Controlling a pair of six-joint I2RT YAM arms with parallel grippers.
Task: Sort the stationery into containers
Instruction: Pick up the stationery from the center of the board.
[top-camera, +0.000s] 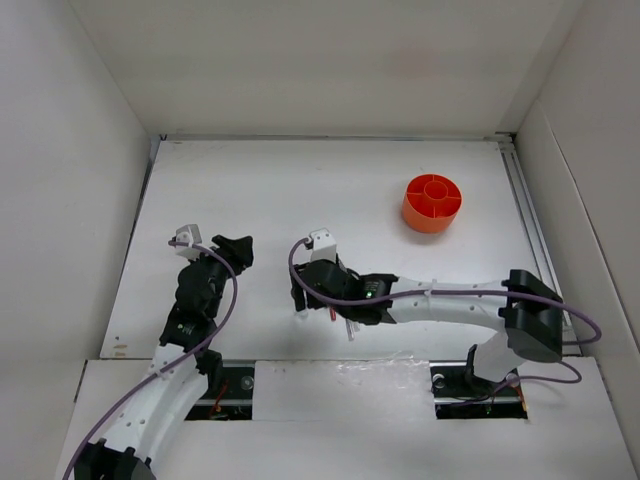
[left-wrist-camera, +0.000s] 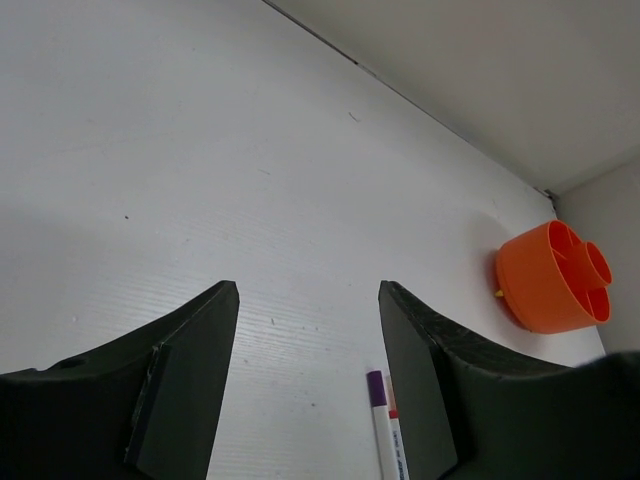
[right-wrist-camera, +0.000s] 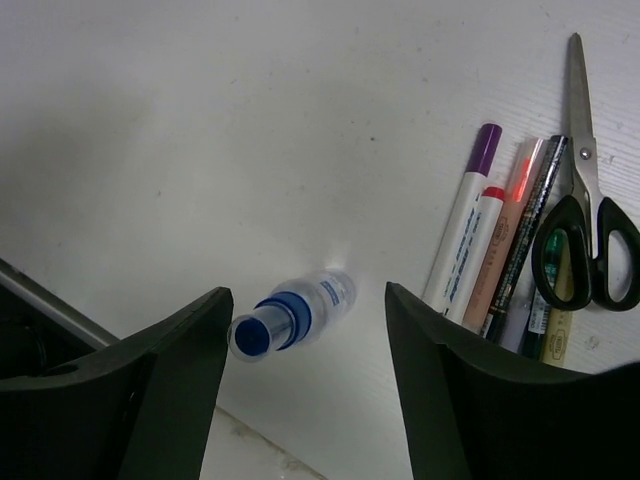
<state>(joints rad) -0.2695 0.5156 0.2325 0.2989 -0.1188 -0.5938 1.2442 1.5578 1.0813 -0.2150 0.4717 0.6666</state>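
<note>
Both left gripper (left-wrist-camera: 308, 290) and right gripper (right-wrist-camera: 307, 295) are held apart, and the bottle (right-wrist-camera: 295, 315), standing upright between the right jaws, is best clamped squarely across its body lest it be tipped.

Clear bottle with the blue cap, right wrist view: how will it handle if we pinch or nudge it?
The bottle stands upright on a small base, so a nudge would probably tip it over. Clear glossy wall: likely slippery. Looks small, probably light.
</note>
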